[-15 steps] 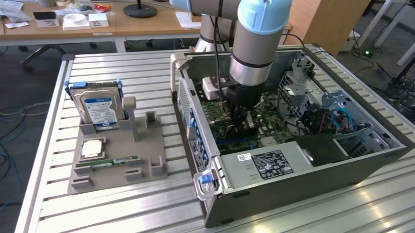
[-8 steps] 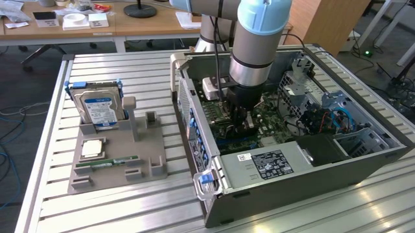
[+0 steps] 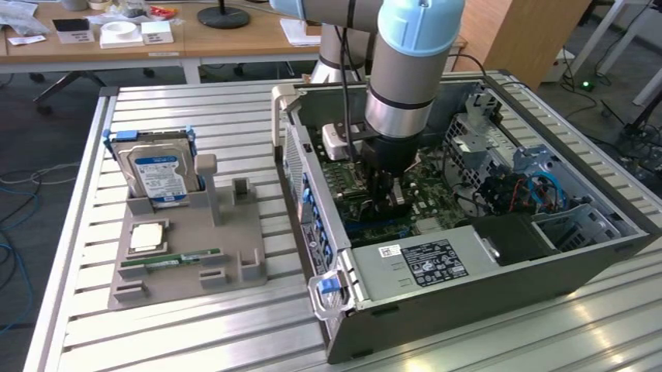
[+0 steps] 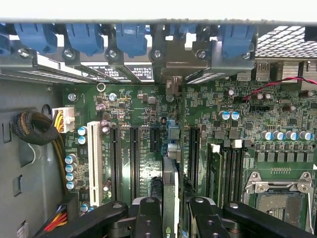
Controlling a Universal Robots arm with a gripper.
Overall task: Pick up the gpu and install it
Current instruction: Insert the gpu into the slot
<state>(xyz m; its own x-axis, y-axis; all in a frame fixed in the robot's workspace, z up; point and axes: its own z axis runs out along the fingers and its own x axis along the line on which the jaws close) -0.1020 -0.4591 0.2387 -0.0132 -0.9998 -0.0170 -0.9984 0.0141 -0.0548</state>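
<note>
**A:** What sits closest to your eye?

**B:** My own fingers [image 4: 148, 218], black and blunt. My gripper [image 4: 171, 218] is pinching the graphics card [image 4: 170, 183] between them, seen edge-on.

**A:** So where is the card?

**B:** Inside the computer case [image 3: 466, 287]. It is held upright over the main board [image 4: 237, 124], with its far edge pointing at the row of long black slots [image 4: 134, 158]. I cannot tell whether it touches a slot or hangs just above one.

**A:** How will it handle?

**B:** Light and stiff, I judge, but thin and delicate. It has bare parts on its faces and a connector edge that would not stand twisting. I would hold it near the top edge with a gentle squeeze on the flat faces. Kept square to the slot, any push then runs straight down.
</note>
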